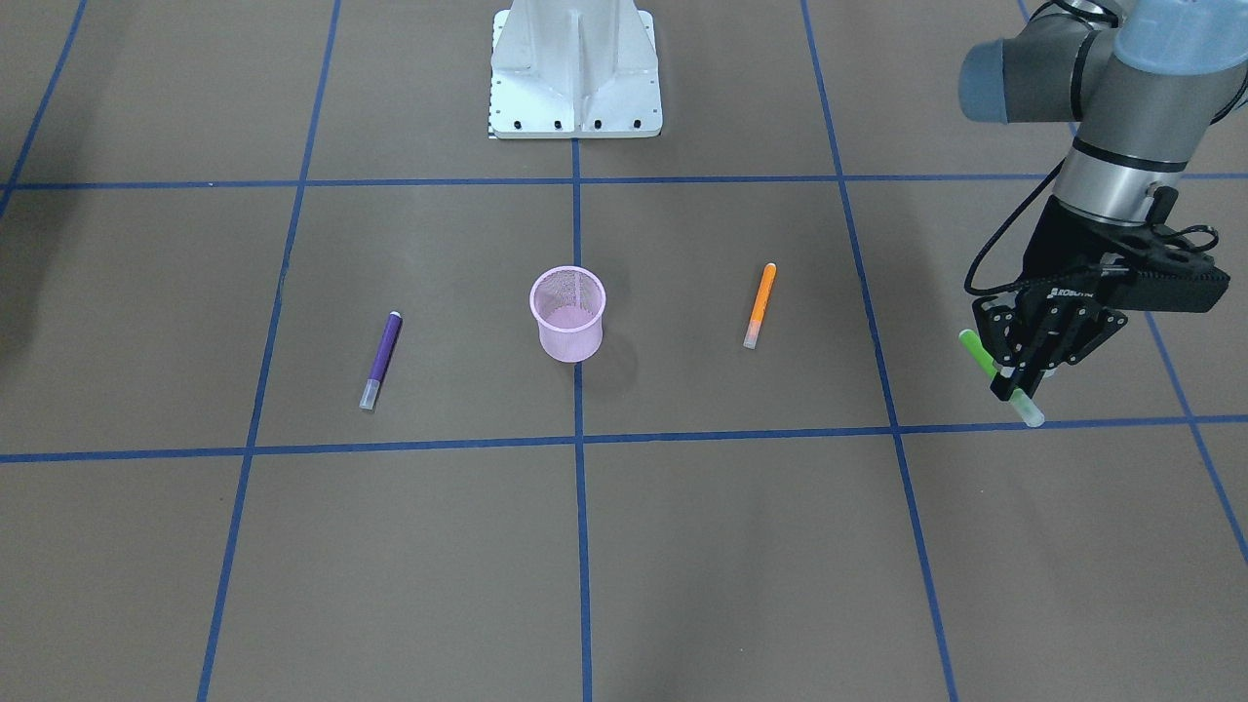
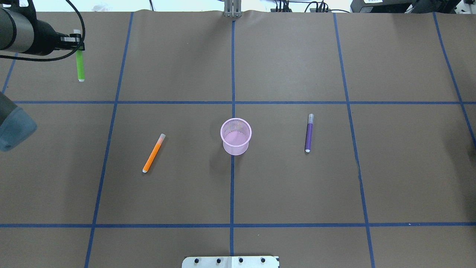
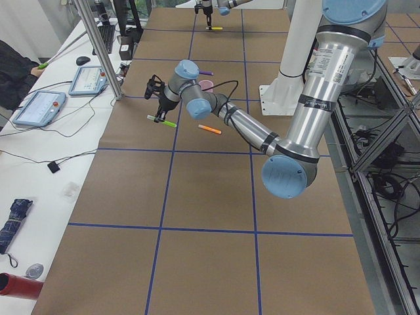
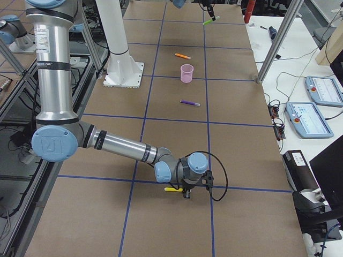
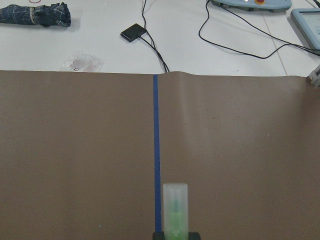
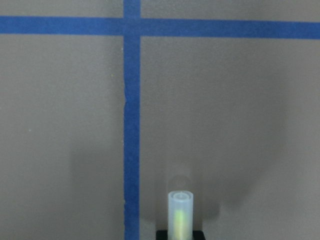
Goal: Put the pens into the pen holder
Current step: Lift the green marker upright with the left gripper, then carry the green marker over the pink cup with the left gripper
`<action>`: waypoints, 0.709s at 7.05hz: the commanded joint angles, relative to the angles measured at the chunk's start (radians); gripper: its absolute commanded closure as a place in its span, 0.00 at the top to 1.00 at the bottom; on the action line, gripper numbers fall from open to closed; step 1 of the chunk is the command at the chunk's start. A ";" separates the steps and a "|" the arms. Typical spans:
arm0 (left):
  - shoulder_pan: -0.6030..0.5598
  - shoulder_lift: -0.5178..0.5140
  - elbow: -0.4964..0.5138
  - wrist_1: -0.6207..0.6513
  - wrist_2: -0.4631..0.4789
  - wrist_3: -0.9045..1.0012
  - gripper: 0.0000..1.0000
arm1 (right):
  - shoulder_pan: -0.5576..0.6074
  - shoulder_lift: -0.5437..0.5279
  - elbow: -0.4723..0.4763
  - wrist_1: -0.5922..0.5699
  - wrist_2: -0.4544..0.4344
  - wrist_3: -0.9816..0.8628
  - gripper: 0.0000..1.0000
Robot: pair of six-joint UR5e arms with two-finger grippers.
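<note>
The pink mesh pen holder (image 1: 568,314) (image 2: 235,136) stands upright at the table's centre. A purple pen (image 1: 381,359) (image 2: 309,133) lies on the robot's right of it, and an orange pen (image 1: 760,305) (image 2: 153,153) on the robot's left. Far out on the left, my left gripper (image 1: 1014,385) (image 2: 79,46) is shut on a green pen (image 1: 975,349) (image 5: 175,210), held above the table. My right gripper (image 4: 186,193) (image 6: 180,235) is low at the table's far right end. It is shut on a yellow pen (image 4: 172,188) whose pale cap (image 6: 180,212) sticks out.
The white robot base (image 1: 575,68) stands at the table's robot-side edge. Blue tape lines (image 2: 232,186) grid the brown surface. Beyond the edge opposite the base, a white bench carries cables and tablets (image 3: 39,108), and a metal post (image 3: 98,46) stands midway along that edge.
</note>
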 commanded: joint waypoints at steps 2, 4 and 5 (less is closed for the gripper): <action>0.003 -0.056 -0.007 -0.005 0.018 0.002 0.00 | 0.003 0.003 0.056 0.002 0.008 -0.001 0.00; 0.143 -0.149 -0.027 -0.068 0.212 -0.001 0.00 | 0.010 0.004 0.124 0.002 0.008 0.002 0.00; 0.242 -0.147 -0.044 -0.163 0.350 -0.036 0.00 | 0.014 0.015 0.144 0.002 0.009 0.004 0.00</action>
